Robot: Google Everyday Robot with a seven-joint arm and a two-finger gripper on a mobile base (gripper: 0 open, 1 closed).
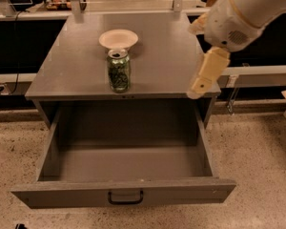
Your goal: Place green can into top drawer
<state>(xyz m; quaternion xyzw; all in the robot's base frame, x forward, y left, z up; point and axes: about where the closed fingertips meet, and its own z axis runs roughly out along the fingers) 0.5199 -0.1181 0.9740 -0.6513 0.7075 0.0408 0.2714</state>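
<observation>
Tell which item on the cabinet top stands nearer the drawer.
The green can; the white bowl sits behind it. The gripper hangs by the cabinet's right edge.

Matt top drawer [181,191], shiny metal green can [118,71], plastic pincer [206,75] right of it
</observation>
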